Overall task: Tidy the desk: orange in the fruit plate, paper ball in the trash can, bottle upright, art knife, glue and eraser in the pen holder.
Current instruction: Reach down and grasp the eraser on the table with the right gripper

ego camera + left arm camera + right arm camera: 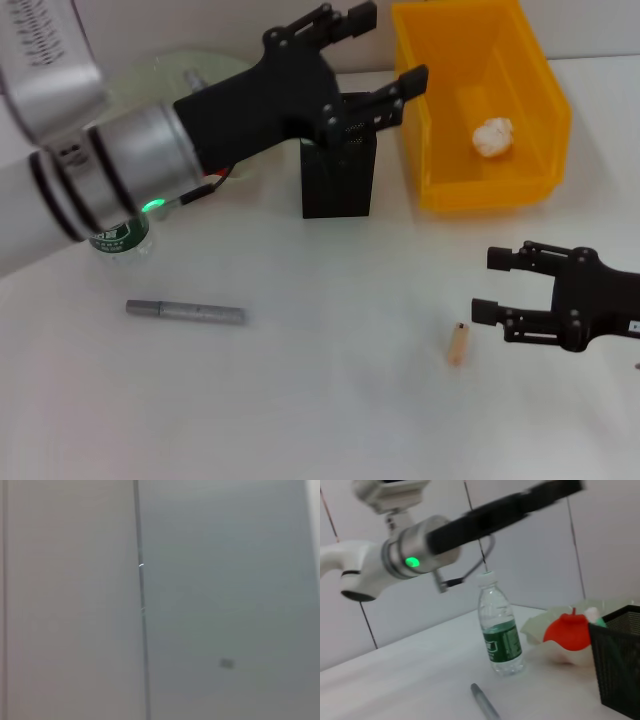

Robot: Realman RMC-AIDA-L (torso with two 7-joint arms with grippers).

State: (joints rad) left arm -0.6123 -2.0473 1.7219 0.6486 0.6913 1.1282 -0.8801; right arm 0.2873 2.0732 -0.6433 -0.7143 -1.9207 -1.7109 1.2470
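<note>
left gripper (385, 55) spread open and empty above the pen holder (338, 180), right gripper (490, 285) open — low beside a small tan piece (457, 343), paper ball (492, 138) inside the trash can (545, 160), bottle (499, 630) upright

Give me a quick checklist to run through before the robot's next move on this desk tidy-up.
1. Paper ball in the trash can: ok, it lies inside the yellow bin.
2. Orange in the fruit plate: ok.
3. Bottle upright: ok, standing with its cap on.
4. Left pincer free: ok, open and empty above the pen holder.
5. Right pincer ready: ok, open and empty, low over the table beside the small tan stick.
6. All small items in the pen holder: not ok, the grey stick and the tan stick lie on the table; the holder's contents cannot be fully told.
</note>
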